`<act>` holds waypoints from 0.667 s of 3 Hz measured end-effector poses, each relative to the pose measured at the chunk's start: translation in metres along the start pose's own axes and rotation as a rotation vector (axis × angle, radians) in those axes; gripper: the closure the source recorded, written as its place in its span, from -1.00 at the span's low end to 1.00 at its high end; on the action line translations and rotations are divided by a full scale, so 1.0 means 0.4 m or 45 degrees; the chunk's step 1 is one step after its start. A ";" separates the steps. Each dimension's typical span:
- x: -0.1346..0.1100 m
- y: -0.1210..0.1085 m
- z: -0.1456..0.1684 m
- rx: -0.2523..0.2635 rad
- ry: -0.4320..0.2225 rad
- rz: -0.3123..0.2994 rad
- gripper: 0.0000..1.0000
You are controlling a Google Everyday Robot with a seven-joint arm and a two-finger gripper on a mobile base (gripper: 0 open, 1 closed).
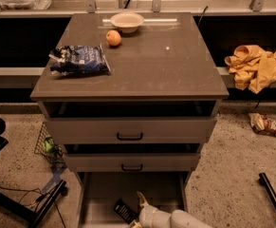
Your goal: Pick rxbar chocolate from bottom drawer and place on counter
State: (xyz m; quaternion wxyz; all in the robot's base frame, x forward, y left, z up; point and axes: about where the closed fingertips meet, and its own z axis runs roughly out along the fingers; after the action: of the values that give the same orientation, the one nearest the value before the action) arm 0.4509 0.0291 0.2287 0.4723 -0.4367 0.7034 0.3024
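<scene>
1. The gripper [140, 203] is down inside the bottom drawer [102, 194]. It's open.
2. The chocolate bar [125, 211] lies flat just left of the gripper.
3. It's probably light, thin and slick, so pinching across the narrow width looks best.

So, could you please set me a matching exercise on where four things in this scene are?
Things:
1. rxbar chocolate
2. snack bag
3. yellow cloth
4. gripper

Places:
A. draped at the far right, off the counter
B. low in the open bottom drawer, just right of the bar
C. on the counter's left side
D. lying flat on the drawer floor

Pairs: 1-D, 2-C, 3-A, 4-B.
</scene>
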 end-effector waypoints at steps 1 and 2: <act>0.066 0.007 0.081 0.033 0.138 -0.083 -1.00; 0.118 0.008 0.123 0.068 0.261 -0.125 -1.00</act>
State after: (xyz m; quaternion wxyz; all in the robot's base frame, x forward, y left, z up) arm 0.4594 0.0561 0.1669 0.4235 -0.4865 0.7336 0.2139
